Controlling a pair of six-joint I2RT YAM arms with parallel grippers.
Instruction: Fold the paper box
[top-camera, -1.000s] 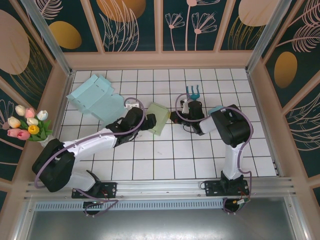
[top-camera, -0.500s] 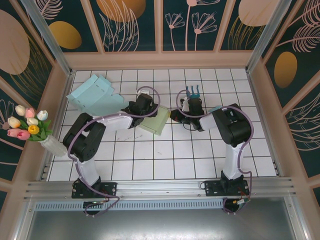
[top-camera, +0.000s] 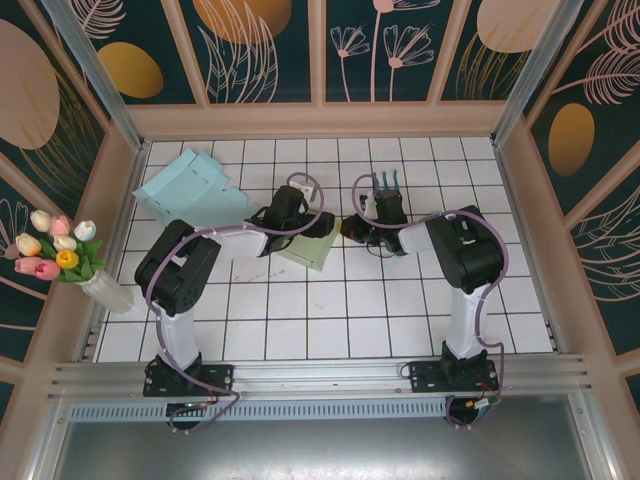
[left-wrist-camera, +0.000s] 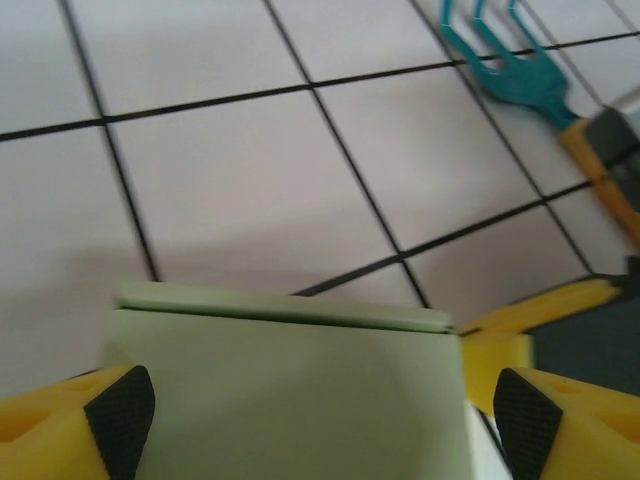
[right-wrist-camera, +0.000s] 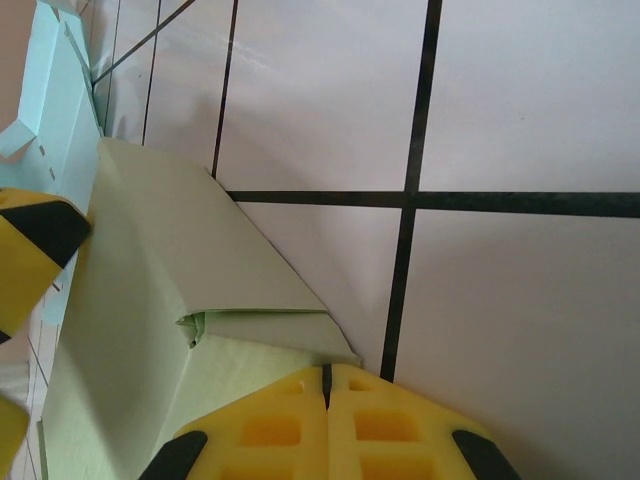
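Top external view puts the green paper box (top-camera: 312, 245) near the middle of the tiled counter (top-camera: 330, 320), with the 2 arms reaching in to it from opposite sides. A pale-blue carton sheet (top-camera: 190, 195) lies flat, well apart at the far left, and a teal hand rake (top-camera: 385, 183) sits just beyond the right arm's wrist.

Left wrist view shows the left gripper (left-wrist-camera: 318, 410) straddling the box's near end, jaws wide, with the black pads (left-wrist-camera: 120, 405) standing at its 2 side walls. The right-hand pad is clear of the card. Whether the left-hand one touches is hard to tell, as the frame is soft. That stance reads as bracketing the box so its sides can be steadied or squeezed, not as a grip yet.

Right wrist view has the right gripper (right-wrist-camera: 325, 400) with jaws shut tight on nothing, tips together like a blunt poker at the edge of a folded flap (right-wrist-camera: 260, 325). Closed tips suit pushing a flap in, and the bracket on the other side would stop so light a box from sliding away. The step in hand is probably tucking that end flap.
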